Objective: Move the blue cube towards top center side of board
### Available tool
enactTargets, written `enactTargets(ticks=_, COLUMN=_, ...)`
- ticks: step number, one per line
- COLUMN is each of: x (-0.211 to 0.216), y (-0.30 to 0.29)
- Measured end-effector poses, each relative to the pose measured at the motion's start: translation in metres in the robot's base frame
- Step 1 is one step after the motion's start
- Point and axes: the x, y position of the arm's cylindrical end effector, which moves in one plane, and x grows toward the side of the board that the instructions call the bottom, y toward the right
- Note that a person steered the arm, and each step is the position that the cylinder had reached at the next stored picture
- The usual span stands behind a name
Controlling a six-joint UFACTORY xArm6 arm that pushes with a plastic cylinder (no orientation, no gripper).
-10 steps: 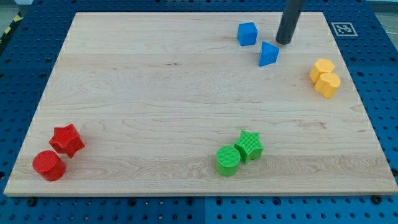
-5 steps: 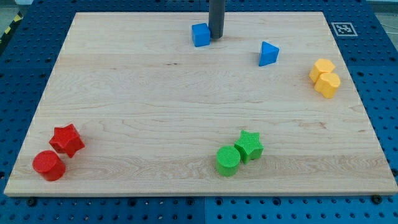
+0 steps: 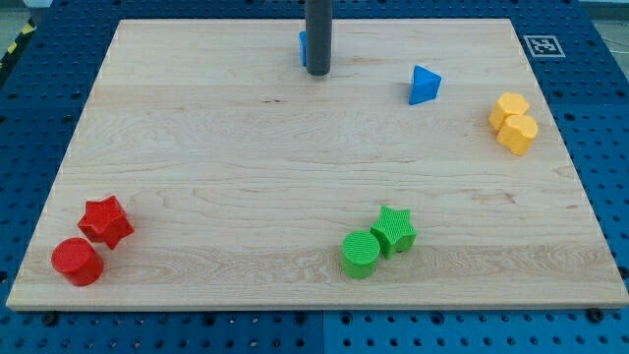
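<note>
The blue cube [image 3: 304, 47] sits near the top centre of the wooden board [image 3: 246, 177], mostly hidden behind my rod; only a thin blue sliver shows at the rod's left edge. My tip [image 3: 317, 72] rests on the board just in front of the cube, toward the view's bottom. A blue triangular block [image 3: 424, 86] lies to the right of the tip, apart from it.
Two yellow blocks [image 3: 514, 123] touch each other at the right edge. A green cylinder [image 3: 360, 254] and a green star [image 3: 394, 231] touch at the bottom centre. A red star [image 3: 106, 221] and a red cylinder [image 3: 78, 262] sit at the bottom left.
My rod swept from the top right to the top centre, pushing the blue cube left along the top edge. The rod now covers most of the cube. Other blocks stayed put.
</note>
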Motion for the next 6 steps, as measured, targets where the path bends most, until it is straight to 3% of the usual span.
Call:
enactTargets(ticks=3, x=0.009, y=0.015)
enactTargets(ticks=6, x=0.082, y=0.089)
